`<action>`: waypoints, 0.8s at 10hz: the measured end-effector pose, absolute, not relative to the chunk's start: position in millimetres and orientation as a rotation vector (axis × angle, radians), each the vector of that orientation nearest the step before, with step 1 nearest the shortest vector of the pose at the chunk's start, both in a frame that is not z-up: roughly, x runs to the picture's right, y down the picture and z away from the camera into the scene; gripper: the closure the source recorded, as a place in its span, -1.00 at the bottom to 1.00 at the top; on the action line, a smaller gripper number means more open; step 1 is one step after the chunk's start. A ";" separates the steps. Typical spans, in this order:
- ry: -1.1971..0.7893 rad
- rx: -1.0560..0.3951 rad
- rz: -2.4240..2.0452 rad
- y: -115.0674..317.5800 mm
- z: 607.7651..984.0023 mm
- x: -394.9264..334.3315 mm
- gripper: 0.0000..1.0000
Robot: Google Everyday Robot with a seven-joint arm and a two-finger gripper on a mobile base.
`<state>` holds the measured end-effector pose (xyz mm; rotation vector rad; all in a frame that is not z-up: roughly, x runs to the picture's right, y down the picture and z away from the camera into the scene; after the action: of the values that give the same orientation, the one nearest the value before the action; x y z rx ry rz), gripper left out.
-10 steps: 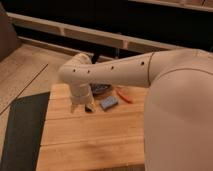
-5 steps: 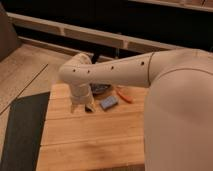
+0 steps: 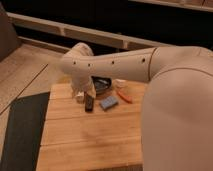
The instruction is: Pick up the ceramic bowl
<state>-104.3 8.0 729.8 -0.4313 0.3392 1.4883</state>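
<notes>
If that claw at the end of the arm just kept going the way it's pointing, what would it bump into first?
The gripper points down, left of the ceramic bowl. It would likely meet the wooden table beside the black bar, not the bowl; depth is unclear.

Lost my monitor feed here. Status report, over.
End effector low at table, beside ceramic bowl. Bowl on table, partly hidden by arm. Blue pad in front.

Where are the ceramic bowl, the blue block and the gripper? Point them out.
ceramic bowl (image 3: 103,84): camera view, dark inside.
blue block (image 3: 108,103): camera view, top face.
gripper (image 3: 84,96): camera view, its lower end, left of the bowl.
</notes>
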 end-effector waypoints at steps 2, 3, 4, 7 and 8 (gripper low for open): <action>0.267 -0.427 1.519 -25.6 746.4 -93.4 -0.30; 0.242 -0.430 1.538 -37.0 752.9 -87.0 -0.30; 0.226 -0.419 1.568 -50.3 761.1 -72.0 -0.30; 0.224 -0.428 1.563 -48.4 760.6 -77.9 -0.30; 0.224 -0.425 1.561 -48.5 760.9 -77.2 -0.30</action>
<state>-77.2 -48.5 760.9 -0.4252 0.2244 1.5612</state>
